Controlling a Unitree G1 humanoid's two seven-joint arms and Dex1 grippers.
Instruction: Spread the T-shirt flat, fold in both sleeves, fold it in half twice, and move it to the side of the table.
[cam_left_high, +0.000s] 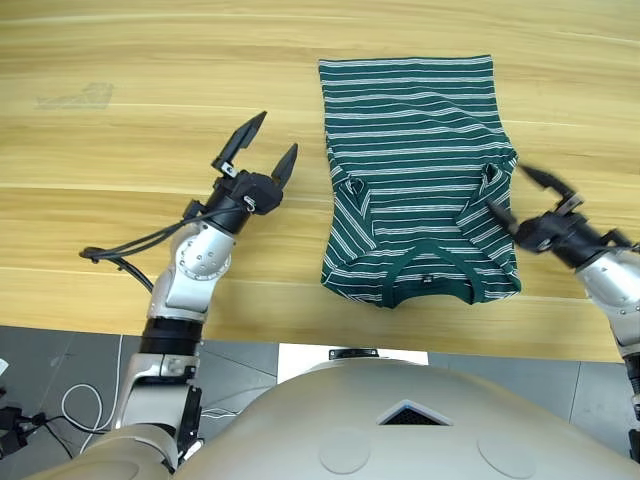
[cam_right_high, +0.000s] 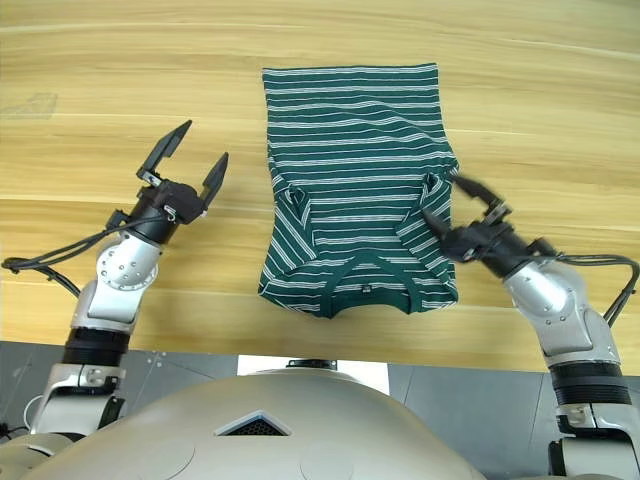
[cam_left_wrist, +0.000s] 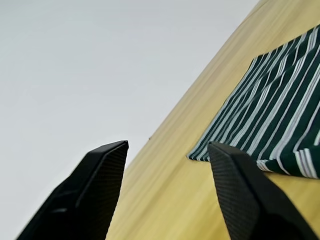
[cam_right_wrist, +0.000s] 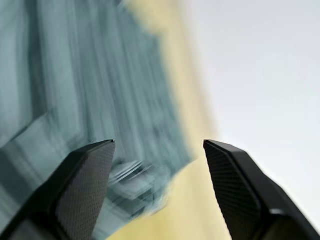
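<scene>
T-shirt (cam_left_high: 415, 150), green with white stripes, lies flat at centre of the wooden table (cam_left_high: 150, 120); collar (cam_left_high: 430, 268) at 6 o'clock nearest the robot, hem at 12 o'clock, both sleeves (cam_left_high: 350, 225) folded in over the body. Left gripper (cam_left_high: 278, 133) at 9 o'clock of the shirt, fingers spread wide, apart from the cloth, nothing between them. Right gripper (cam_right_high: 440, 196) at the shirt's 4 o'clock edge beside the folded-in sleeve, fingers likewise spread, nothing pinched; whether a fingertip touches the cloth cannot be told.
</scene>
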